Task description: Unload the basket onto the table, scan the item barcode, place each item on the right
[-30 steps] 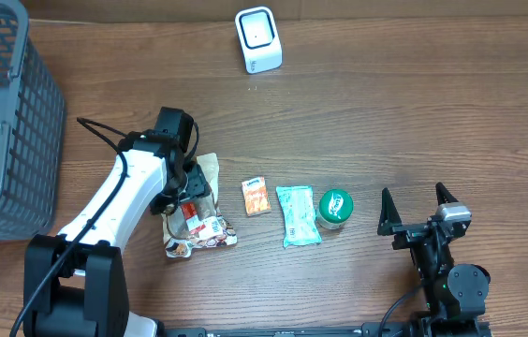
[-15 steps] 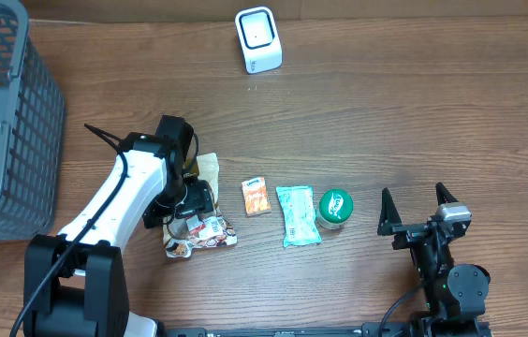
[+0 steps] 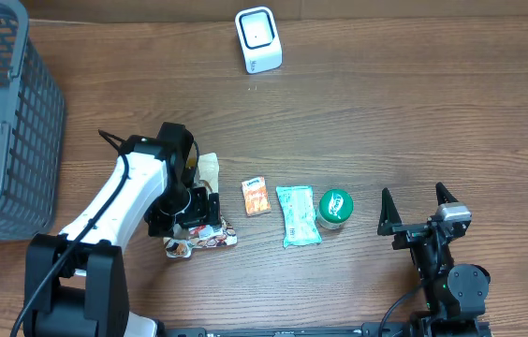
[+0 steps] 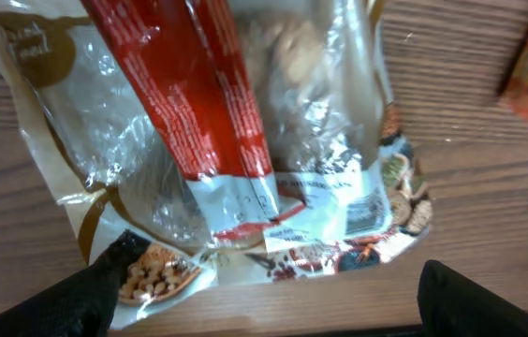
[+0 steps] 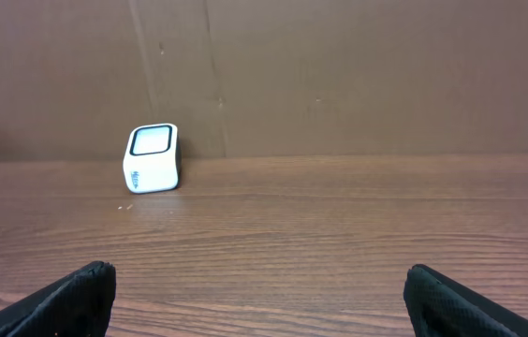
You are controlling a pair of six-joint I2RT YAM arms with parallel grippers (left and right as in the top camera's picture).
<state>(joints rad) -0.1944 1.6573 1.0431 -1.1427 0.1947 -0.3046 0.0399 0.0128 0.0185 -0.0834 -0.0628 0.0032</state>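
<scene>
— Wood-grain brown table [image 3: 386, 112] fills my overhead feed, with a grey plastic mesh basket [image 3: 2, 112] at its left edge and the small white box-shaped scanner [image 3: 258, 39] standing at the far side. Does that match your end?

— It does. Where is the item?

— It's lying flat on the left side of the table: a crinkly clear plastic snack bag with a red band [image 3: 198, 225]. I take it for the one to scan, since my left gripper [image 3: 184, 212] hangs right over it. On the left wrist feed the two black fingers [image 4: 86, 295] stand spread wide to either side of the bag's lower edge, pinching nothing.

— And the right arm?

— My right gripper [image 3: 418, 208] sits at the near edge, well apart from the goods. Its fingers [image 5: 77, 304] are spread and empty, and its camera looks straight across at the scanner.

— What else is on the table?

— A small orange packet [image 3: 256, 197], a pale green sachet [image 3: 298, 215] and a round tub with a green lid [image 3: 334, 208] lie in a row to the right of the bag. Neither gripper is on any of them.

— So how far along are we?

— Barely begun, by my reckoning. Nothing is lifted, the bag is well apart from the scanner, and these feeds give me no sign that a code has been read. I see a white printed panel near the bag's bottom edge, but it's too blurred to call a barcode. What's left is to close on the bag, lift it, carry it to the scanner window and turn the code towards it.
</scene>
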